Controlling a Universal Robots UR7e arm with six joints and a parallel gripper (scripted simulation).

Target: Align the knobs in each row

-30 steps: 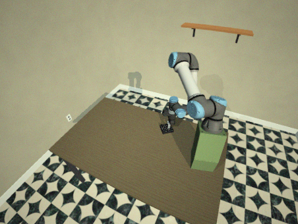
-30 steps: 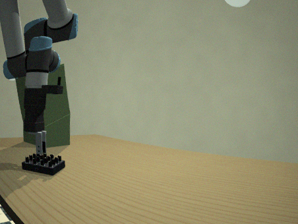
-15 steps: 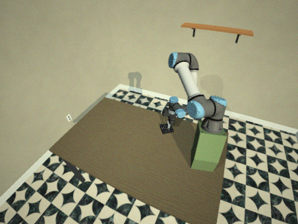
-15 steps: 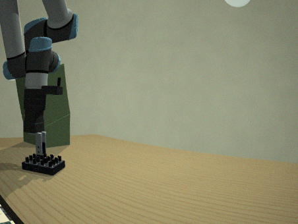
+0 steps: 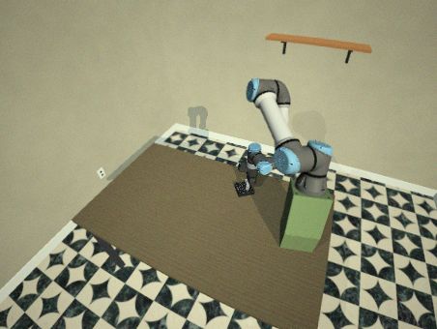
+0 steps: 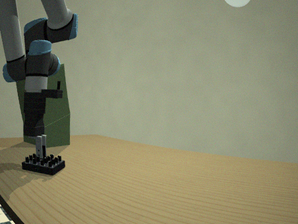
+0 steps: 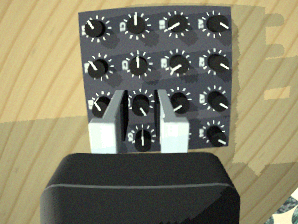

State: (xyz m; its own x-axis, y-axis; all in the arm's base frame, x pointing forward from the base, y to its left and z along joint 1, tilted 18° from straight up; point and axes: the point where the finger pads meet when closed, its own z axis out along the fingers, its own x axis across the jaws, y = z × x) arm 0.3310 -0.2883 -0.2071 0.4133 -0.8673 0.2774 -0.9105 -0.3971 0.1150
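"So, where is the box (image 5: 239, 193) (image 6: 37, 168) (image 7: 115, 45)?"

"It sits on the table (image 5: 193, 218) (image 6: 148, 184) (image 7: 40, 75), flat, with its knobs up. The arm (image 5: 275, 118) (image 6: 13, 36) stands on a green block (image 5: 305, 224) (image 6: 60, 122) and bends down over the box."

"What does the gripper (image 5: 247, 186) (image 6: 41, 157) (image 7: 141, 105) do?"

"It points down at the box. Its two fingers are part way open, not all the way wide. One is on each side of C3 (image 7: 140, 105). I can see a bit of room beside the knob, so they don't pinch it."

"Where does C3 point?"

"Its line goes down and a bit to the right in the wrist view. C1 (image 7: 136, 24) and C2 (image 7: 138, 66) both point up there, so C3 does not match them."

"And C4 (image 7: 143, 140)?"

"Its line is up and down, but I can't tell which end is the outside one."

"How about row A?"

"All four lines lean down and to the right."

"Can you see D4 and B4?"

"No, the fingers hide them. D1 (image 7: 96, 29), D2 (image 7: 98, 69) and D3 (image 7: 102, 105) all point up and left."
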